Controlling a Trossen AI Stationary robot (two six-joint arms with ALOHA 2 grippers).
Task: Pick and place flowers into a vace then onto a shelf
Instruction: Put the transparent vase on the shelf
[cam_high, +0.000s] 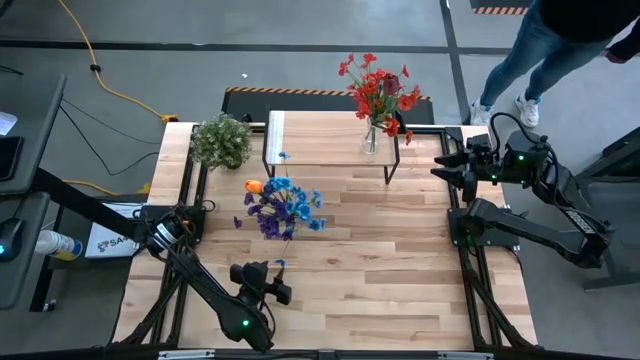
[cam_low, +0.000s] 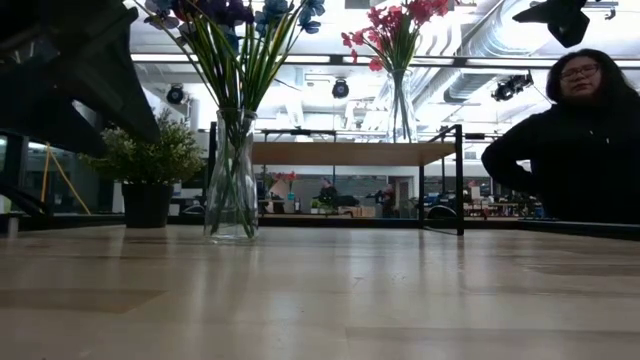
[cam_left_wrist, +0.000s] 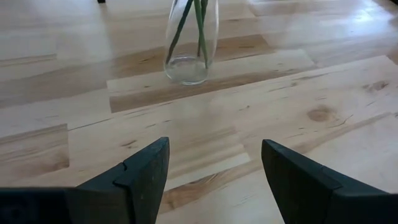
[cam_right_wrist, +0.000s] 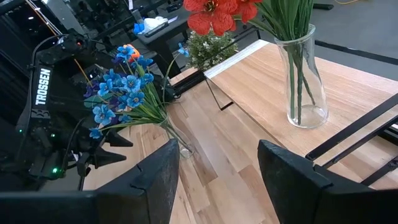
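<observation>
We see the blue and purple flowers standing in a glass vase left of centre on the bench. The red flowers already sit on the shelf at upper centre. Left gripper waits below with jaws wide; we should close low on the glass and lift level. Right gripper idles at right, jaws wide.

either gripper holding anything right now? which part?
Nothing held. Left gripper is open, short of the blue-flower vase; right gripper is open near the shelf.

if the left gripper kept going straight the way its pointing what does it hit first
Most likely the glass vase holding the blue and purple flowers. The left gripper, fingers open, faces it across bare tabletop, nothing between. The vase sits slightly off-centre, so a narrow miss is possible.
</observation>
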